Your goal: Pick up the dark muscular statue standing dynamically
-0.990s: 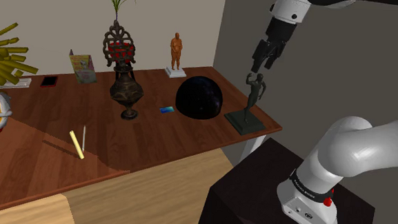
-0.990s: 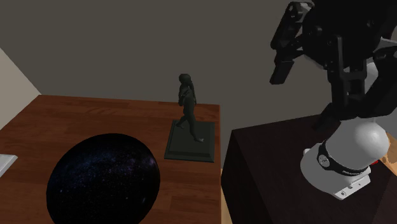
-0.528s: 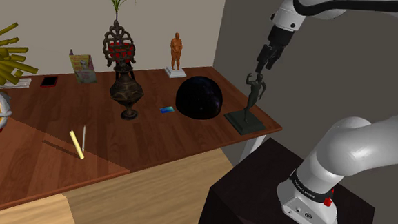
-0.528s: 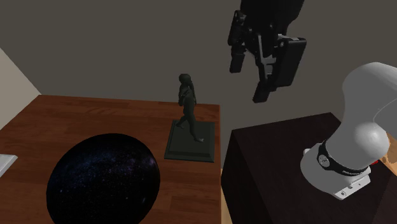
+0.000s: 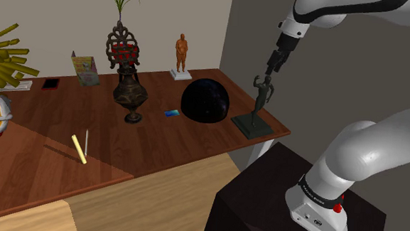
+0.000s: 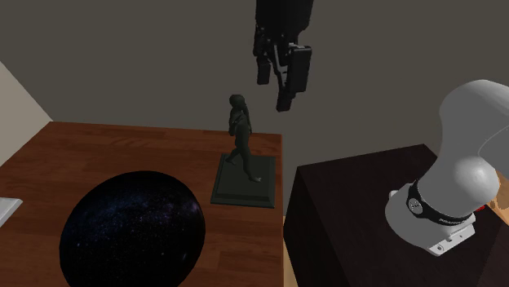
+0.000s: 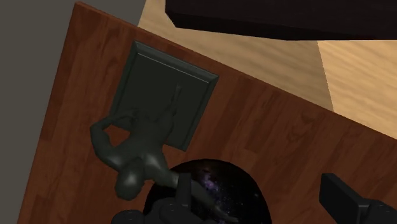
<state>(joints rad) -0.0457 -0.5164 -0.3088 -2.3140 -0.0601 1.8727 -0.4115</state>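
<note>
1. Dark, grey-green statue [image 5: 261, 96] stands upright on its square plinth [image 5: 251, 125], right of centre in the shoulder view, at the corner of the table [image 5: 46, 126] by the grey wall.
2. Gripper [image 5: 275, 63] hangs straight above it, coming down from the upper right of that frame, with its tips just over the statue's raised arm. No contact!
3. From the second exterior view, the gripper sits top centre, up and to the right of the statue's head, with clear air between them.
4. The wrist view looks down on the head and shoulders, and the two fingers stand wide apart with nothing clasped. The head lies just beside one finger, outside the gap.
5. A black dome [image 5: 205, 100] sits on the table just left of the plinth in the shoulder view, close but apart.
6. Further left stands an ornate dark vase [image 5: 130, 90], with an orange figurine [image 5: 181, 52] at the back edge.
7. The stand [image 5: 256, 206] fills the lower right, just off the table's corner.
</note>
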